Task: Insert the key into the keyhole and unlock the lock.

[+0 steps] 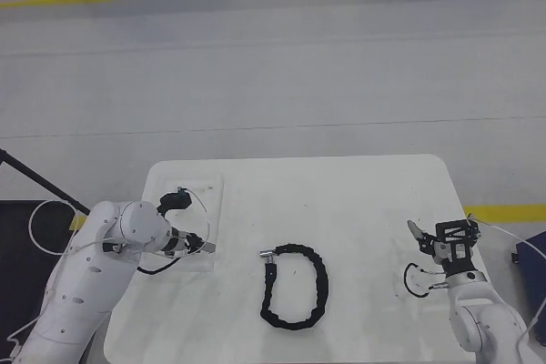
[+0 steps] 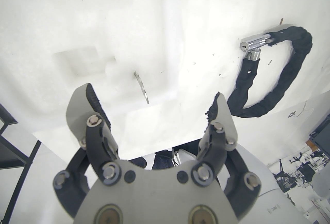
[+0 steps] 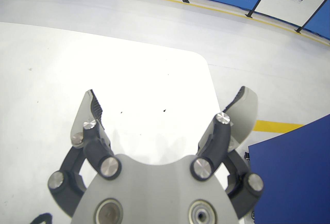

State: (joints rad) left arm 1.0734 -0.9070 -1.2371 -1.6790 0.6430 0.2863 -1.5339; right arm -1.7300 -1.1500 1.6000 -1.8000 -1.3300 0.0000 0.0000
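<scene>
We are holding the left gripper, fingers spread wide, around the key, which is standing on edge in the foam tray, well left of the lock. We are judging the key light, thin, stiff and slick, best pinched by its flat faces. The right gripper, also spread, is sitting well right of the lock, whose sleeved chain looks floppy.

Open run key to lock; foam tray edge poss. obstructs.
</scene>
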